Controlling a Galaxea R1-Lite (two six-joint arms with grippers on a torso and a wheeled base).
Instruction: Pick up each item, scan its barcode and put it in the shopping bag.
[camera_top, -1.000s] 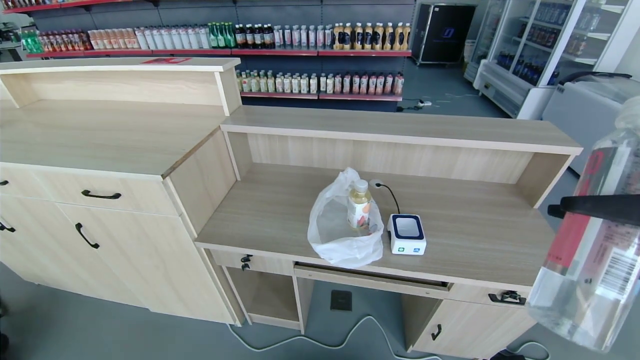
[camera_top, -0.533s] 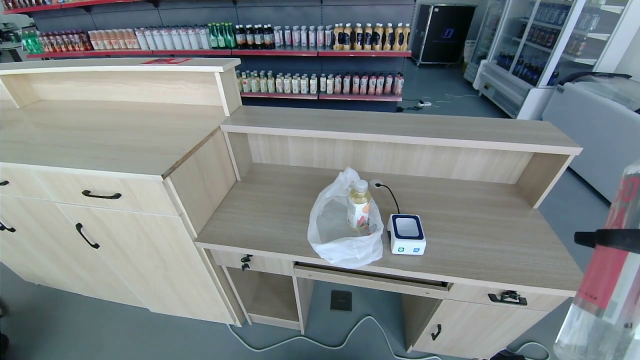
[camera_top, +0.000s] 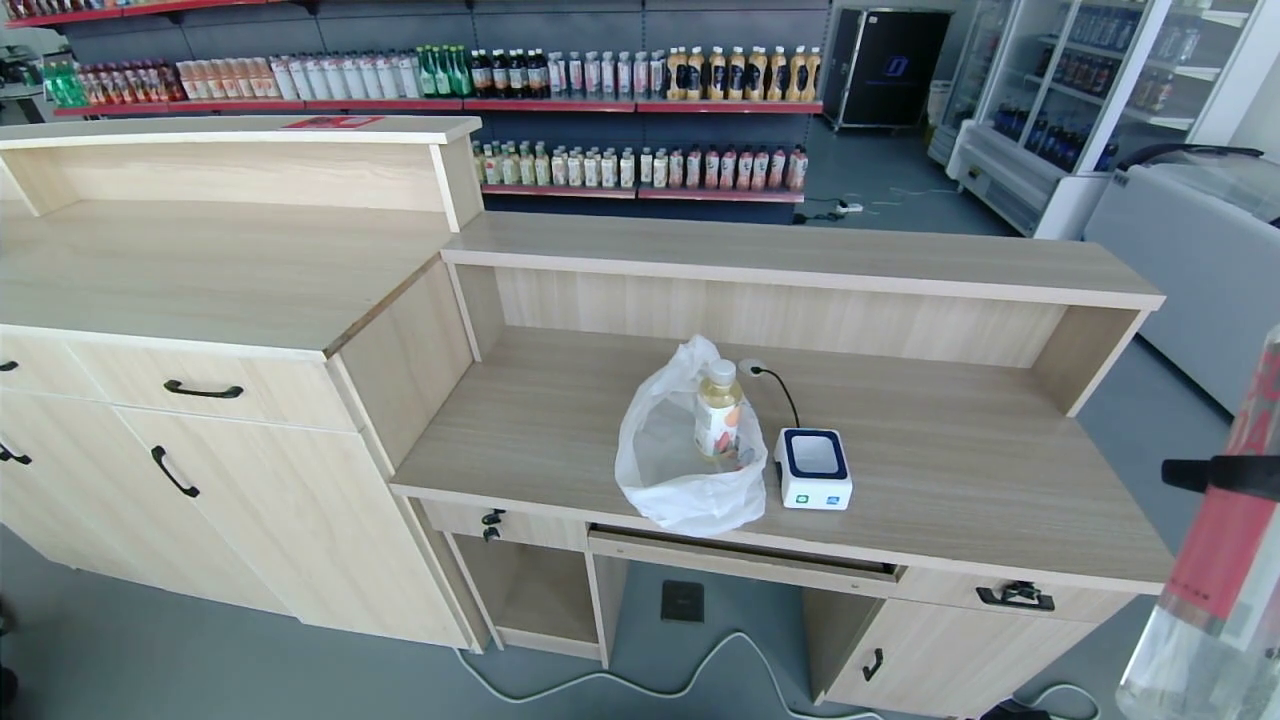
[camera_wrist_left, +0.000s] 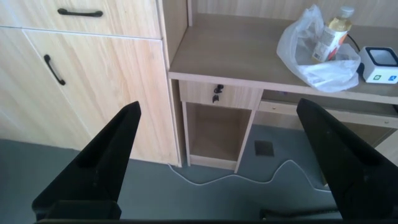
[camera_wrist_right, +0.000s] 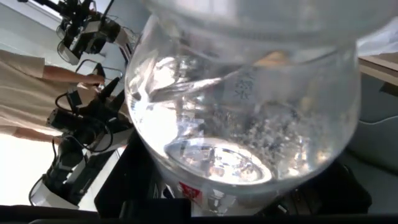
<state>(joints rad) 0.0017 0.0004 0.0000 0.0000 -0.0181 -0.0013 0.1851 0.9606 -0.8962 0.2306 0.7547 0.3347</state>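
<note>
Head view, held item: I find the clear bottle (camera_top: 1225, 560) at the right margin, off the front right corner of the surface (camera_top: 950, 450) and well apart from the scanner (camera_top: 815, 468). It leans, base lowermost.
Right gripper: the right gripper (camera_top: 1235, 473) is clenched across the bottle's red label band, with one black finger lying over the front. I judge this mid-body hold leaves the label free to be turned toward the scanner.
Left gripper: the left gripper (camera_wrist_left: 217, 162) is released, its fingers spread wide with nothing between them. It is held high before the cupboard fronts, to the left of the bag.
Shopping bag: the shopping bag (camera_top: 680, 460) sits near the front edge, just beside the scanner, with its mouth slumped open. A tea bottle (camera_top: 718, 410) stands upright within. I judge this placement shortens the path from scan to drop.
Materials: the held bottle is smooth transparent plastic with a round base and clear contents. The bag is thin, crinkled, translucent white film. The scanner is a small white box with a dark sloped window. The surface is pale wood-grain laminate.
Step in hand: by my judgement, the scan is not yet done.
</note>
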